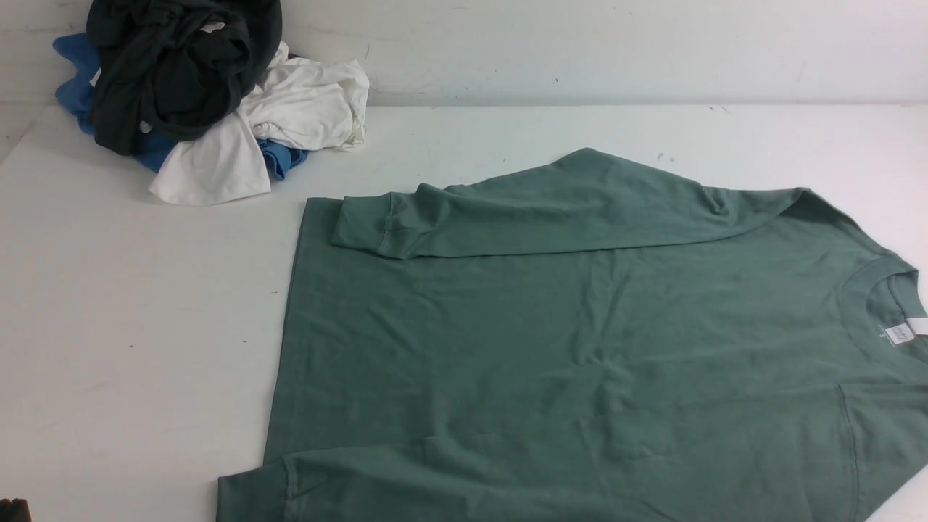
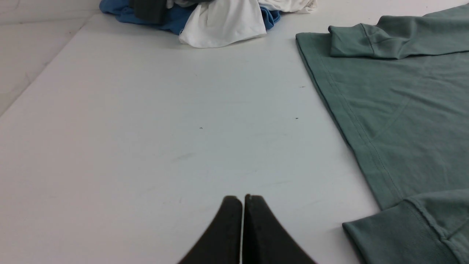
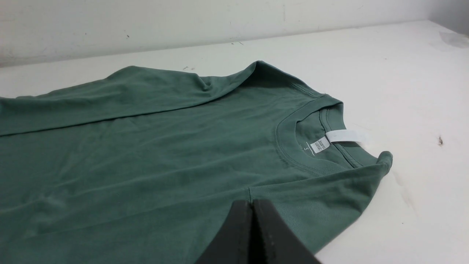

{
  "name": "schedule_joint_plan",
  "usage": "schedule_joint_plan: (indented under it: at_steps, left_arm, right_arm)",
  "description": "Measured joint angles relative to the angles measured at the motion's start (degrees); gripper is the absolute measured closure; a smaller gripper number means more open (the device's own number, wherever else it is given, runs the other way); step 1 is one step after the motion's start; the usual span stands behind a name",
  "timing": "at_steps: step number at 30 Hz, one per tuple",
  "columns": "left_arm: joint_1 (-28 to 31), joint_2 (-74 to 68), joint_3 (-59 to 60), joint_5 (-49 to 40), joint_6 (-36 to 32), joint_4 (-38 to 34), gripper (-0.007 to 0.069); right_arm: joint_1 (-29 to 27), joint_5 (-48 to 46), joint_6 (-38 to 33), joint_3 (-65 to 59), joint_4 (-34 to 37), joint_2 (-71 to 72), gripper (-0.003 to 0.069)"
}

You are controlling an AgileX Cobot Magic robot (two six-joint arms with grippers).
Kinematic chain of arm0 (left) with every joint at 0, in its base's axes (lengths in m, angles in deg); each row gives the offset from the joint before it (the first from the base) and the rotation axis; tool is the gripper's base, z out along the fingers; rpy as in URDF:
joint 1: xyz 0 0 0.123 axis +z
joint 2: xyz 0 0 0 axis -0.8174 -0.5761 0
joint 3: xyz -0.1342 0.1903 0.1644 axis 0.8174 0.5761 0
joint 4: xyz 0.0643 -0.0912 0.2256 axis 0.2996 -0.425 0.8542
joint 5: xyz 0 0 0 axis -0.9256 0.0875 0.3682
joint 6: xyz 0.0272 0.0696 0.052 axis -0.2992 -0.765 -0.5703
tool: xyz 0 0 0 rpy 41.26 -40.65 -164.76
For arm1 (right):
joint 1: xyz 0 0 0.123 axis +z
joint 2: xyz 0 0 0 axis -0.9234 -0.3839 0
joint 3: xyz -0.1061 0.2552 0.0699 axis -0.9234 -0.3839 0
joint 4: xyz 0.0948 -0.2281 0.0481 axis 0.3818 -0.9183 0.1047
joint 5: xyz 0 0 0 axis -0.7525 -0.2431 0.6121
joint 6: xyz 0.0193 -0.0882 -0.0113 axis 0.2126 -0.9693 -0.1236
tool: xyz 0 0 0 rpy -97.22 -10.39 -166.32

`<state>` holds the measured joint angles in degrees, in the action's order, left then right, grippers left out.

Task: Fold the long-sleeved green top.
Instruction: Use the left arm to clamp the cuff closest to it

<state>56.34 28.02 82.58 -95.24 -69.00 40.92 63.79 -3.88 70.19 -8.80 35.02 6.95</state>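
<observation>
The green long-sleeved top [image 1: 580, 341] lies flat on the white table, neck to the right with its white label [image 1: 902, 333] showing. Its far sleeve [image 1: 551, 214] is folded across the body, cuff pointing left. The near sleeve lies along the front edge, its cuff [image 2: 395, 234] at the front left. My left gripper [image 2: 243, 200] is shut and empty over bare table, left of that cuff. My right gripper [image 3: 252, 203] is shut with nothing in it, hovering over the top's near shoulder [image 3: 322, 198]. In the front view only a dark bit of the left arm [image 1: 13, 510] shows.
A heap of other clothes sits at the back left: a blackish garment [image 1: 181, 65] on top, a white one [image 1: 290, 116] and a blue one [image 1: 76, 80]. A pale wall [image 1: 616, 43] runs behind the table. The table's left edge [image 2: 47, 66] shows in the left wrist view.
</observation>
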Motion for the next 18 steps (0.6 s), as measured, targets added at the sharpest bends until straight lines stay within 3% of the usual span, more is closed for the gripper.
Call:
schedule_joint_plan:
  at_steps: [18]
  left_arm:
    - [0.0,0.0,0.0,0.0,0.8,0.2,0.0631]
  right_arm:
    - [0.0,0.0,0.0,0.0,0.1,0.0,0.0673]
